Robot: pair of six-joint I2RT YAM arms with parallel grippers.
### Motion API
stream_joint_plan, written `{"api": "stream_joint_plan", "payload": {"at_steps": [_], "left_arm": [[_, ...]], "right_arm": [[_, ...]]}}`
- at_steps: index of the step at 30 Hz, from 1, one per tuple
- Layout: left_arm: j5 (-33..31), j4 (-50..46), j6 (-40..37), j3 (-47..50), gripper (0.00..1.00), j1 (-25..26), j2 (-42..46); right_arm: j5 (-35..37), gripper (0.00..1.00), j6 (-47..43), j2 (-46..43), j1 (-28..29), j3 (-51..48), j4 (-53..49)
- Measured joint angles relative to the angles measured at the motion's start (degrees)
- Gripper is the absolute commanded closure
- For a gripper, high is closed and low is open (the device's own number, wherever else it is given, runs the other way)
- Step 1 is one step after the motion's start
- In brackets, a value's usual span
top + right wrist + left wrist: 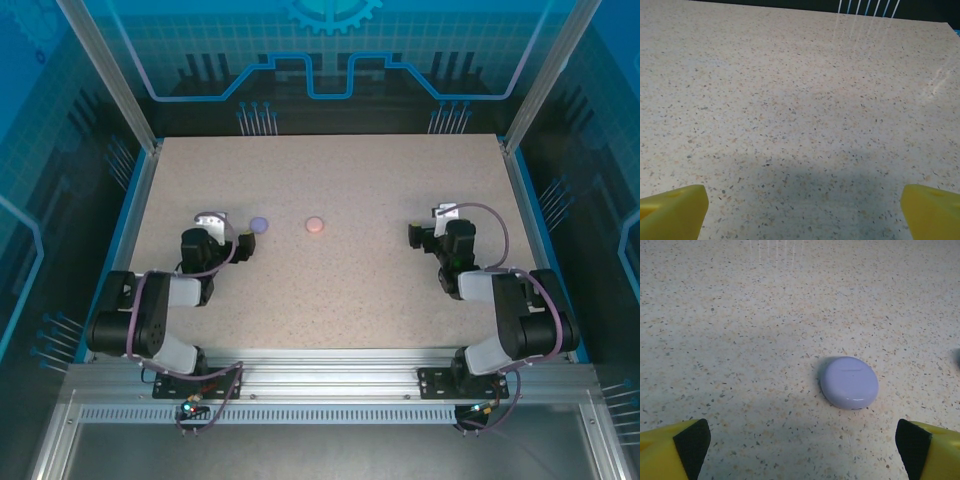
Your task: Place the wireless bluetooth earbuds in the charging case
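Observation:
A closed lilac charging case [260, 225] lies on the speckled table, and a closed pale pink one [314, 224] rests a little to its right. In the left wrist view the lilac case [849, 382] sits just ahead and slightly right of my left gripper [802, 450], whose fingers stand wide apart with nothing between them. From above, the left gripper [220, 222] is just left of the lilac case. My right gripper [428, 226] hovers open at the right side, over bare table [802, 210]. The earbuds are out of view.
The table [330, 300] is ringed by blue rails and aluminium posts. The stretch between the two arms holds nothing but the cases. The arm bases sit on a metal frame [330, 375] at the near edge.

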State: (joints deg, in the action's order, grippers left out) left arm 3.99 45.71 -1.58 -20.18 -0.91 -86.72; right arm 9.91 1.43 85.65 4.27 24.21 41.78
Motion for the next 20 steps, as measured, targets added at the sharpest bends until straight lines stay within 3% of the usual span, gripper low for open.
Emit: {"api": "stream_joint_plan", "payload": {"at_steps": [20], "left_arm": [[-2.9,-0.4,1.6,-2.6,0.01,-0.1,-0.1]], "right_arm": [[-2.6,0.0,-0.2,0.0,-0.1,0.0,0.3]]}}
